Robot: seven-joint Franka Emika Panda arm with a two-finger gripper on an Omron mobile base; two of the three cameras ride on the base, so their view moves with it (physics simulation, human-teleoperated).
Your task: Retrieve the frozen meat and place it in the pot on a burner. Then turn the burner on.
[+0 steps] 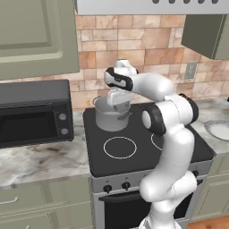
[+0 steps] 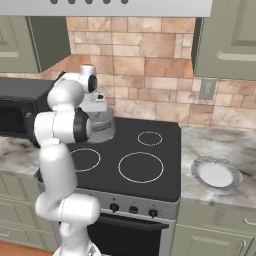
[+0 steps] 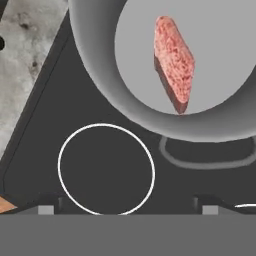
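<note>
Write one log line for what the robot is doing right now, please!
stage: meat dropped | meat: inside pot on back-left burner | tool: open, above pot | next: burner knob

I see the round grey brushed-metal pot point(image 3: 100, 70) standing upright on the black stovetop's rear left burner. The pink, marbled slab of frozen meat point(image 3: 174, 62) lies inside it, tilted on edge.

I see a black glass stovetop point(image 1: 147, 154) with white burner rings set between two stretches of marbled table point(image 1: 36, 161). The grey pot point(image 1: 109, 117) sits on the back left burner. A dark microwave point(image 1: 33, 112) stands on the table left of the stove. On the table to the right of the stove lies a white plate point(image 2: 216, 173).
</note>
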